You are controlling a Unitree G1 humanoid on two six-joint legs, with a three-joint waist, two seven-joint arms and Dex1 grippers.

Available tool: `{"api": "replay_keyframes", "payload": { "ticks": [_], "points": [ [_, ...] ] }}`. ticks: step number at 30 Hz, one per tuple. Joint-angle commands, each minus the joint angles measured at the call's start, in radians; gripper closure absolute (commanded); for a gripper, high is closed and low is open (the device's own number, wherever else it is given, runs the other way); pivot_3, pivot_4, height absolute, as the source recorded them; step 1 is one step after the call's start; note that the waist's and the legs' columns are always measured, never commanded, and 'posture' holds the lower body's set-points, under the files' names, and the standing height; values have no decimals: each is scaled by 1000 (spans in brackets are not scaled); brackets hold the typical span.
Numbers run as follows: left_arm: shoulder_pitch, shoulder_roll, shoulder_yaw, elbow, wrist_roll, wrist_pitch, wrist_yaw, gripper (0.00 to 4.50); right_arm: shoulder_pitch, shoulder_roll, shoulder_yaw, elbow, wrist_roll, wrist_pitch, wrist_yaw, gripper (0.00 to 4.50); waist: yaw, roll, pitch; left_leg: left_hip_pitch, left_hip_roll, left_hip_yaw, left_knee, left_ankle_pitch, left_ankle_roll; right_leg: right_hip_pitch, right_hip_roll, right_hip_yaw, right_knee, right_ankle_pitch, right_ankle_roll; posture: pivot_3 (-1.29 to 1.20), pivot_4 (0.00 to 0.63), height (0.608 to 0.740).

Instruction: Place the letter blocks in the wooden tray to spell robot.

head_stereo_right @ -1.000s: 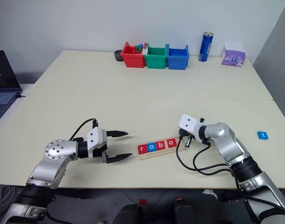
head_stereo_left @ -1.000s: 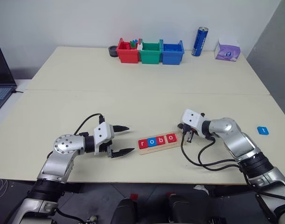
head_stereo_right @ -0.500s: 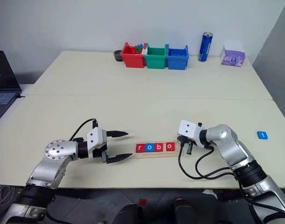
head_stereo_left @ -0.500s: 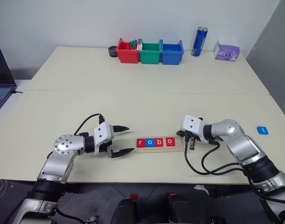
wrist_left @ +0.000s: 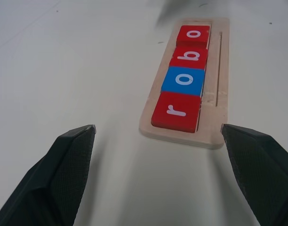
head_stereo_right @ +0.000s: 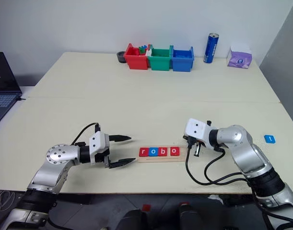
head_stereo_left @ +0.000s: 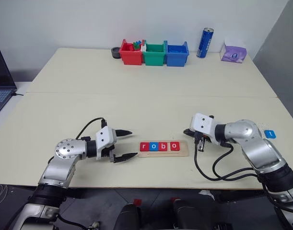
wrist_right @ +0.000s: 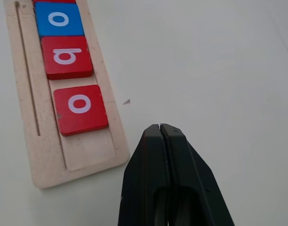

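Light-wood tray [head_stereo_left: 163,149], lower centre of the left eye view, lies square to the table edge and carries four letter blocks [head_stereo_left: 159,146] reading r, o, b, o. I judge this alignment leaves its open end toward my right arm. My left gripper [head_stereo_left: 123,143], just left of the tray, holds its jaws wide apart and grips nothing, ready, I judge, to steady the strip. My right gripper [head_stereo_left: 198,143], just right of the tray and off the wood, has its jaws together and empty. A blue t block [head_stereo_left: 269,134] rests well apart at the right edge of the frame; I judge it the one letter outstanding.

Right eye view: same layout, the tray at lower centre, the t block at far right. Red, green and blue bins [head_stereo_right: 159,58] stand at upper centre, with a blue can [head_stereo_right: 212,48] beside them.

Left wrist view: the tray runs toward the upper right of the frame, r nearest, between the two spread fingers [wrist_left: 63,174].

Right wrist view: the closed fingers [wrist_right: 165,179] sit at lower centre, beside the tray's empty last slot [wrist_right: 89,148], which I judge is kept free for the t.
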Motion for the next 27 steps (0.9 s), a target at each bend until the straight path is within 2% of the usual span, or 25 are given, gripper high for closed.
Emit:
{"api": "replay_keyframes", "payload": {
  "ticks": [1, 14, 27],
  "points": [
    [-13, -4, 15, -2, -3, -29, 0, 0, 9, -8, -39, -90, 29, 43, -4, 4459, 0, 0, 0, 0, 0, 0, 0, 0, 0, 0, 0, 0, 0, 0, 0, 0, 150, 740],
    [-9, -11, 12, -12, -2, -27, 2, 0, 86, -25, 43, -170, 19, 106, 6, 4459, 0, 0, 0, 0, 0, 0, 0, 0, 0, 0, 0, 0, 0, 0, 0, 0, 150, 740],
    [-3, -14, 11, -26, -3, -19, 9, 0, 64, 19, 96, -145, 8, 108, -10, 4459, 0, 0, 0, 0, 0, 0, 0, 0, 0, 0, 0, 0, 0, 0, 0, 0, 150, 740]
  ]
}}
